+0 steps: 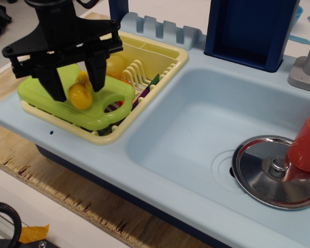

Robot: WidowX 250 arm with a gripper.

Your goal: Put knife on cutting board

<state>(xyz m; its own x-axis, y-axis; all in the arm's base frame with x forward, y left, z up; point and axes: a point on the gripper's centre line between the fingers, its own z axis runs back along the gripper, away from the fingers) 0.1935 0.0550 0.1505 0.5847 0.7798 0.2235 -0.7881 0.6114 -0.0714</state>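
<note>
The lime-green cutting board (41,95) lies on top of the pale-yellow dish rack at the left. My black gripper (76,92) is low over the board's middle, its two fingers (56,85) on either side of the small glossy yellow knife (80,96). The knife's rounded end reaches below the fingertips and touches or nearly touches the board's surface. The gripper is open around the knife. The board's handle hole (112,108) is to the right of the gripper.
The dish rack (160,57) holds a round yellow ball (115,66) and coloured utensils (151,82) behind the board. The light-blue sink basin (196,134) is to the right, with a metal lid (271,173) and an orange cup (306,144). A dark-blue box (250,28) stands behind.
</note>
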